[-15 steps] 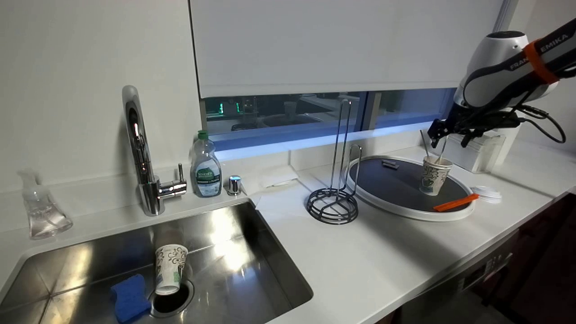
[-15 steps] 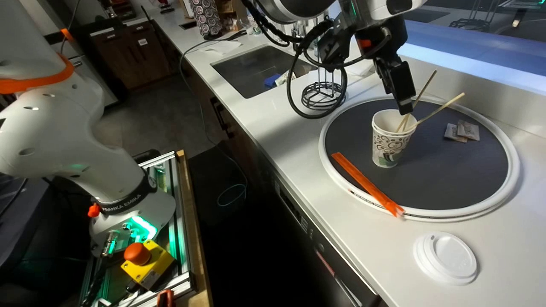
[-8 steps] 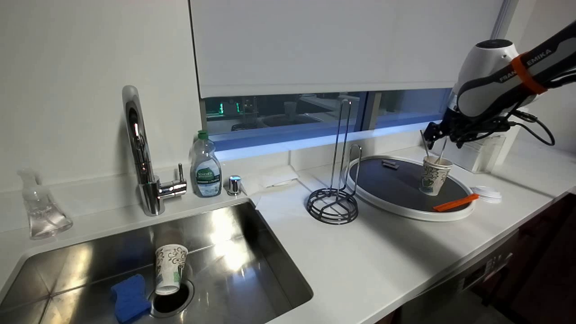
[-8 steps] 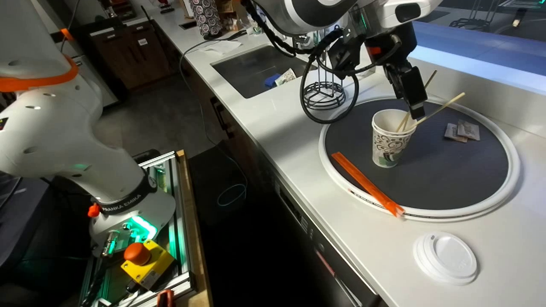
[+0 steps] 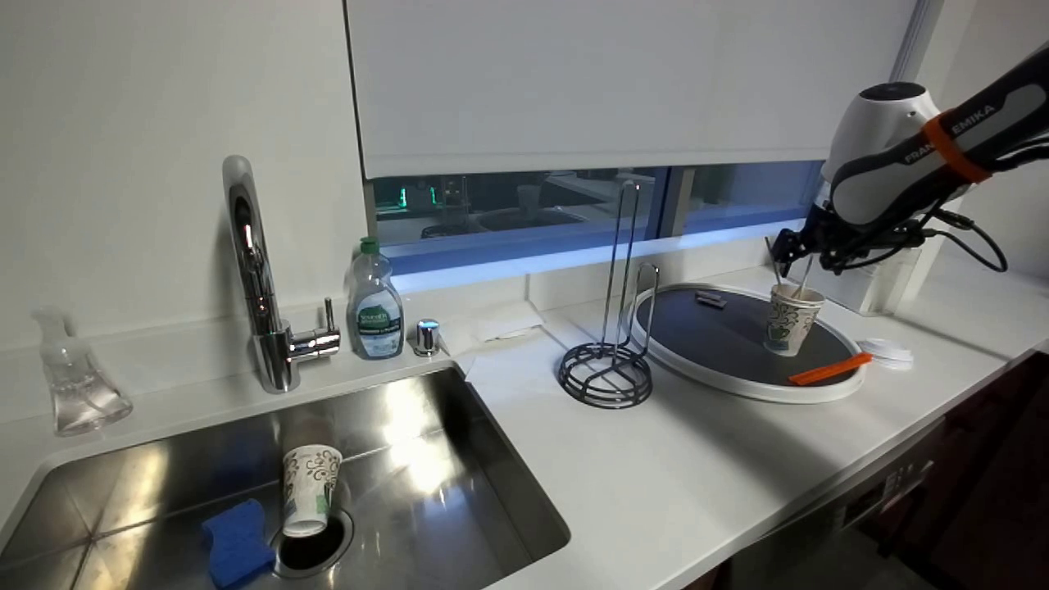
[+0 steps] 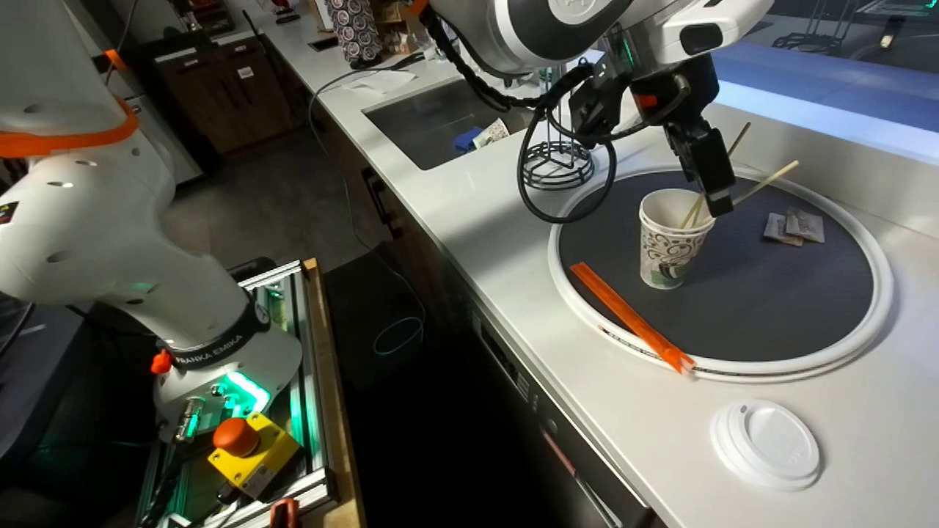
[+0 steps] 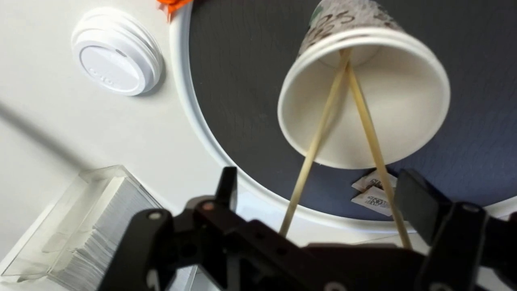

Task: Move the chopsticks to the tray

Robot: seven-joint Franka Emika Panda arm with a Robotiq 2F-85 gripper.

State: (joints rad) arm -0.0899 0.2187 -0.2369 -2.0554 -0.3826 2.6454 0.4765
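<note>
Wrist view: two chopsticks (image 7: pixel 314 142) lean in a paper cup (image 7: pixel 389 101), their upper parts sticking out past its lip. The gripper (image 7: pixel 320 193) has its fingers spread wide, the chopsticks showing between them, and seems to hold neither; whether a finger touches one I cannot tell. In both exterior views the cup stands upright on the round tray (image 6: pixel 777 308), and an orange wrapper (image 6: pixel 632 317) lies across the tray's rim. Judging by this, the reach is nearly done; gripping the chopsticks, lifting them out and laying them on the tray are left.
</note>
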